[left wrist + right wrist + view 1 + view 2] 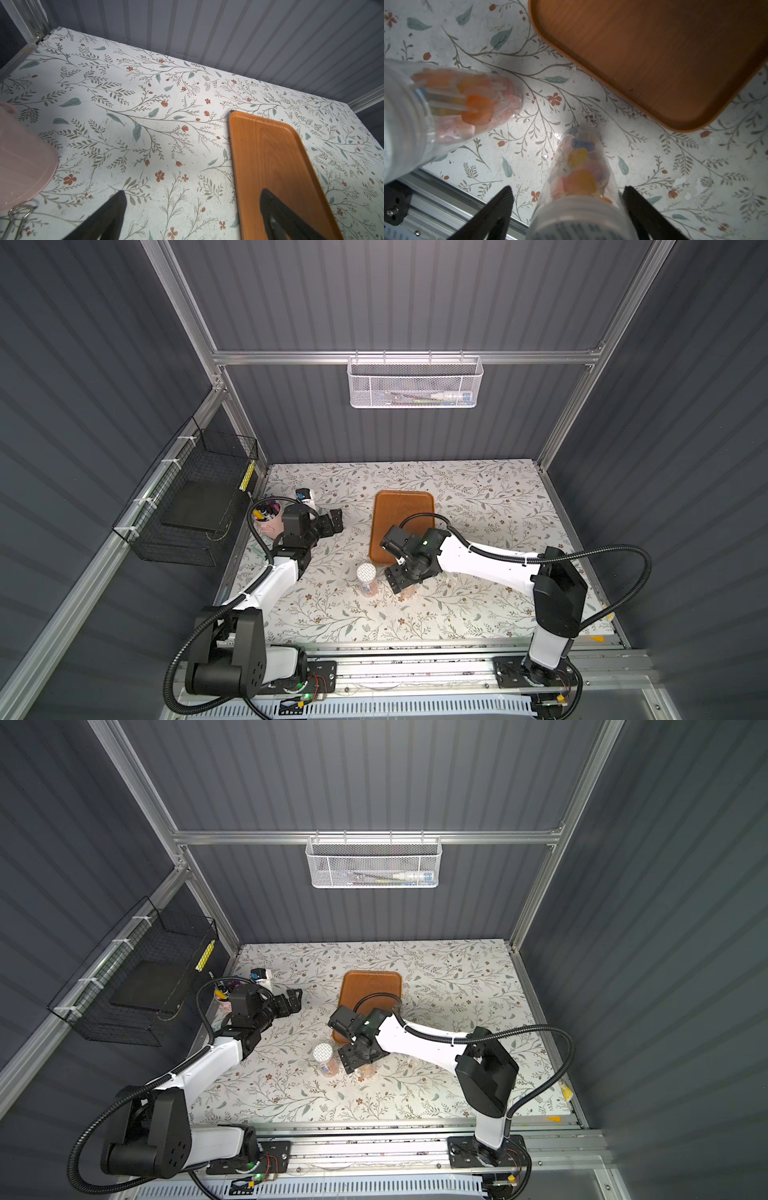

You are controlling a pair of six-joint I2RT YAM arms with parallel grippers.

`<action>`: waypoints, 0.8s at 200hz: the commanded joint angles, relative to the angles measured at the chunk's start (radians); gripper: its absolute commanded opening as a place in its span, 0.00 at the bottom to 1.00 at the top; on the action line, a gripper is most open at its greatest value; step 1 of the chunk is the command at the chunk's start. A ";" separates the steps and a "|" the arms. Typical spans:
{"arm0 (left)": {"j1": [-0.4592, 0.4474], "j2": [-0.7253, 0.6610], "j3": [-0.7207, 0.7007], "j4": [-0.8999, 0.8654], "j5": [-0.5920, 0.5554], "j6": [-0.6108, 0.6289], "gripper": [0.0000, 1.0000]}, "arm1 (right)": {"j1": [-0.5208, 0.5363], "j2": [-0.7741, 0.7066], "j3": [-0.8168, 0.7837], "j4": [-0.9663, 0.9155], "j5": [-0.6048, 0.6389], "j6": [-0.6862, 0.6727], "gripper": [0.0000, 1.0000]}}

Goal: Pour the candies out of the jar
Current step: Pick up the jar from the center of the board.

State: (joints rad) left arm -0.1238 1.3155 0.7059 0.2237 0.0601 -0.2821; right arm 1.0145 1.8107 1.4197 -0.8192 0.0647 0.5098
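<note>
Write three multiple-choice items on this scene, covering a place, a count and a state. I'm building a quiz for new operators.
1. Where does the brown tray lie?
A. Farther back on the table than both jars
B. In the black wire basket
C. At the front edge, by the rail

2. How many clear jars of candies stand on the table?
A. One
B. Two
C. Four

3. How is the right end effector?
A. Shut on the tray
B. Open, with a finger on each side of a jar
C. Open, over the pink cup

Answers:
1 A: both top views show the tray nearer the back wall than the jars.
2 B: the right wrist view shows a middle jar and a side jar.
3 B: its fingers flank the middle jar, with a gap beside one finger.
</note>
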 commanded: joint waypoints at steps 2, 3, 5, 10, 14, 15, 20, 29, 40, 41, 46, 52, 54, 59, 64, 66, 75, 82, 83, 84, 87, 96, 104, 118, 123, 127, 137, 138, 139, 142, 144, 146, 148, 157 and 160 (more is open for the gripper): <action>-0.004 -0.013 -0.004 -0.014 -0.002 0.005 1.00 | 0.006 0.008 0.021 -0.050 0.031 0.018 0.81; -0.004 -0.012 -0.004 -0.015 -0.001 0.005 1.00 | 0.006 0.008 0.021 -0.050 0.030 0.019 0.81; -0.004 -0.012 -0.004 -0.014 0.000 0.006 1.00 | 0.006 0.008 0.021 -0.050 0.030 0.019 0.81; -0.003 -0.012 -0.003 -0.014 -0.001 0.005 1.00 | 0.006 0.009 0.022 -0.051 0.031 0.018 0.80; -0.004 -0.012 -0.003 -0.015 -0.001 0.005 1.00 | 0.006 0.011 0.023 -0.053 0.032 0.019 0.79; -0.004 -0.011 -0.002 -0.015 -0.001 0.005 1.00 | 0.006 0.011 0.023 -0.054 0.031 0.018 0.79; -0.004 -0.010 -0.001 -0.016 -0.001 0.006 1.00 | 0.007 0.014 0.024 -0.059 0.036 0.019 0.78; -0.004 -0.010 0.001 -0.018 -0.002 0.007 1.00 | 0.007 0.017 0.025 -0.064 0.043 0.018 0.77; -0.004 -0.010 0.002 -0.018 -0.003 0.007 1.00 | 0.007 0.017 0.024 -0.064 0.050 0.014 0.73; -0.004 -0.010 0.001 -0.018 -0.003 0.007 1.00 | 0.007 0.016 0.025 -0.063 0.049 0.015 0.73; -0.004 -0.010 0.002 -0.018 -0.003 0.006 1.00 | 0.007 0.016 0.025 -0.063 0.050 0.013 0.71; -0.004 -0.009 0.002 -0.018 -0.003 0.007 1.00 | 0.007 0.016 0.025 -0.063 0.046 0.011 0.67; -0.004 -0.009 0.003 -0.018 -0.001 0.007 1.00 | 0.007 0.015 0.026 -0.061 0.044 0.010 0.66; -0.004 -0.007 0.004 -0.018 -0.002 0.006 1.00 | 0.007 0.012 0.028 -0.060 0.043 0.010 0.65; -0.004 -0.007 0.007 -0.020 -0.002 0.007 1.00 | 0.007 0.009 0.030 -0.059 0.039 0.010 0.63; -0.004 -0.006 0.005 -0.021 -0.002 0.007 1.00 | 0.007 0.008 0.031 -0.058 0.038 0.009 0.62; -0.004 -0.006 0.010 -0.029 -0.003 0.007 1.00 | 0.006 -0.001 0.038 -0.060 0.032 0.006 0.59; -0.004 -0.005 0.015 -0.037 -0.004 0.005 1.00 | 0.004 -0.012 0.045 -0.060 0.029 -0.002 0.57; -0.004 -0.005 0.014 -0.038 -0.005 0.005 1.00 | 0.003 -0.014 0.046 -0.060 0.029 -0.004 0.57; -0.004 -0.004 0.015 -0.039 -0.006 0.005 1.00 | 0.004 -0.015 0.046 -0.060 0.028 -0.005 0.57; -0.004 -0.004 0.016 -0.040 -0.005 0.005 1.00 | 0.003 -0.020 0.050 -0.061 0.028 -0.009 0.55; -0.004 -0.003 0.018 -0.042 -0.003 0.003 1.00 | -0.005 -0.037 0.060 -0.067 0.020 -0.021 0.52; -0.004 -0.004 0.022 -0.043 0.002 0.000 1.00 | -0.017 -0.053 0.073 -0.075 0.008 -0.035 0.51; -0.004 -0.005 0.034 -0.044 0.020 -0.011 1.00 | -0.051 -0.083 0.096 -0.096 -0.026 -0.067 0.47; -0.005 -0.006 0.039 -0.046 0.025 -0.020 1.00 | -0.066 -0.096 0.104 -0.102 -0.037 -0.080 0.46; -0.006 -0.008 0.042 -0.048 0.025 -0.027 1.00 | -0.079 -0.106 0.112 -0.110 -0.047 -0.093 0.45; -0.011 -0.012 0.050 -0.052 0.028 -0.052 1.00 | -0.115 -0.131 0.129 -0.126 -0.065 -0.127 0.44; -0.012 -0.012 0.051 -0.051 0.029 -0.054 1.00 | -0.118 -0.134 0.130 -0.127 -0.066 -0.130 0.44; -0.012 -0.012 0.051 -0.051 0.030 -0.055 1.00 | -0.122 -0.136 0.131 -0.128 -0.068 -0.134 0.44; -0.017 -0.015 0.055 -0.049 0.037 -0.057 1.00 | -0.132 -0.145 0.134 -0.132 -0.071 -0.146 0.44; -0.021 -0.015 0.057 -0.050 0.040 -0.057 1.00 | -0.141 -0.150 0.137 -0.135 -0.076 -0.154 0.44; -0.025 -0.015 0.060 -0.051 0.042 -0.056 1.00 | -0.149 -0.155 0.139 -0.137 -0.080 -0.162 0.44; -0.031 -0.016 0.064 -0.054 0.041 -0.054 1.00 | -0.157 -0.160 0.141 -0.140 -0.084 -0.171 0.44; -0.062 -0.021 0.086 -0.077 0.038 -0.036 1.00 | -0.198 -0.181 0.156 -0.151 -0.100 -0.200 0.44; -0.075 -0.022 0.094 -0.083 0.037 -0.026 1.00 | -0.212 -0.189 0.159 -0.154 -0.108 -0.209 0.44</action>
State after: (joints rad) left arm -0.1398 1.3155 0.7273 0.1818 0.0723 -0.3088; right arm 0.8948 1.6989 1.5249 -0.9142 0.0109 0.4068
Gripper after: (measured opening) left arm 0.997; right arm 0.571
